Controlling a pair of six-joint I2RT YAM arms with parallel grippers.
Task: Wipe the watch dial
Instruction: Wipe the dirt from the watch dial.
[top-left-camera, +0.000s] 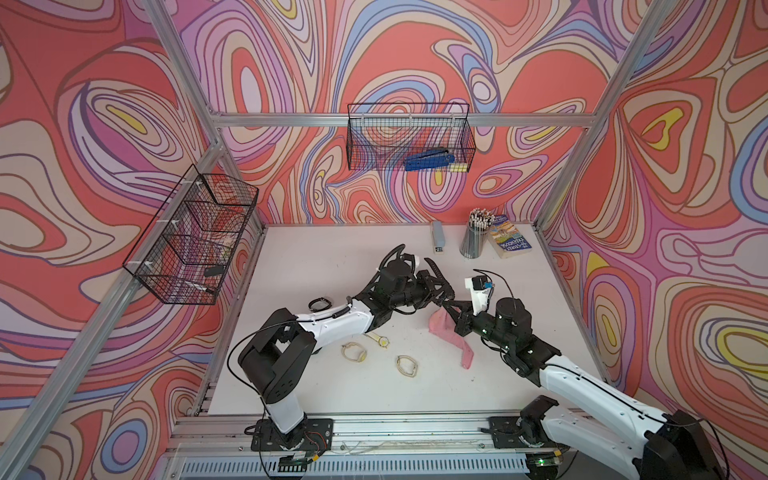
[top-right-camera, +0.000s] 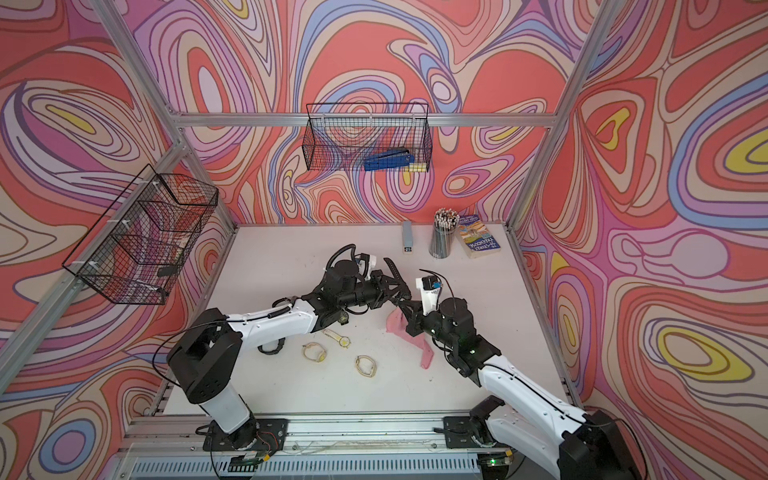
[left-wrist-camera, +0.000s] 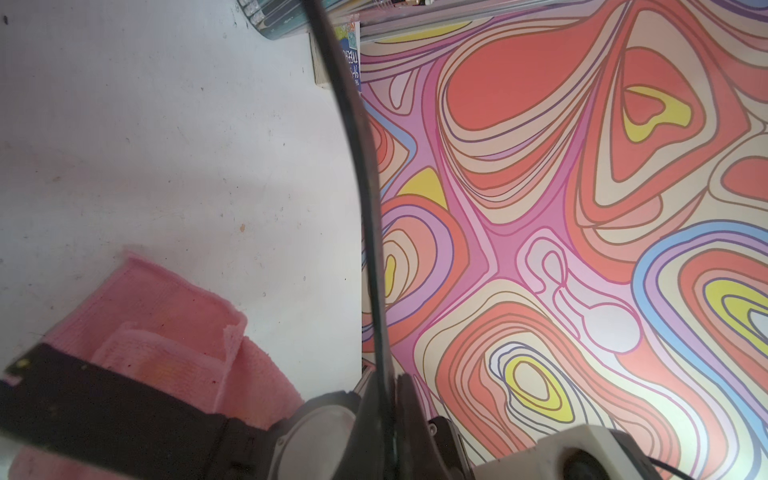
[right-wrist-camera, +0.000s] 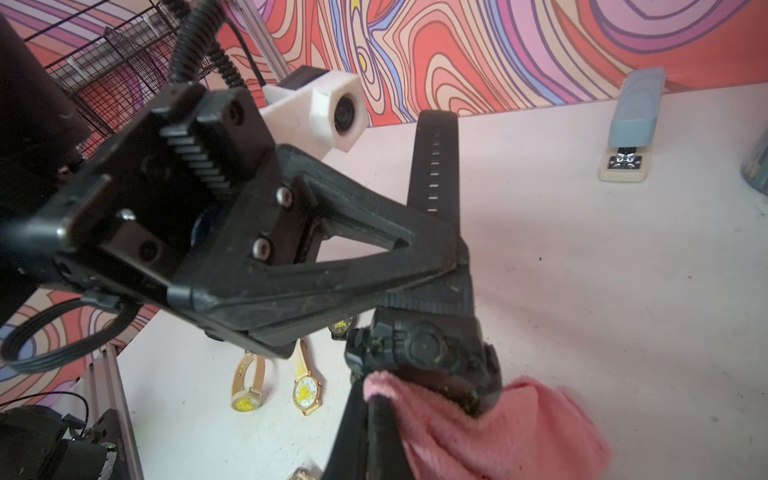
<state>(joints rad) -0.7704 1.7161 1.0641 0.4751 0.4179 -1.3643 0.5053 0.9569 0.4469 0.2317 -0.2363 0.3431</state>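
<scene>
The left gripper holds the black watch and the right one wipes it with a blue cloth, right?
Nearly: the cloth is pink, not blue, as the right wrist view shows. The left gripper does hold the black watch, the right gripper the cloth.

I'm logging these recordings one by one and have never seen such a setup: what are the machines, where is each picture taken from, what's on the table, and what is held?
Two robot arms work at a white table. Two pictures look down from overhead; the other two come from a camera on each arm's wrist. The left claw is shut on the strap of a black watch. The right claw is shut on a pink cloth that touches the watch. On the table lie a few beige watches, a stapler, a cup of pencils and a book.
</scene>
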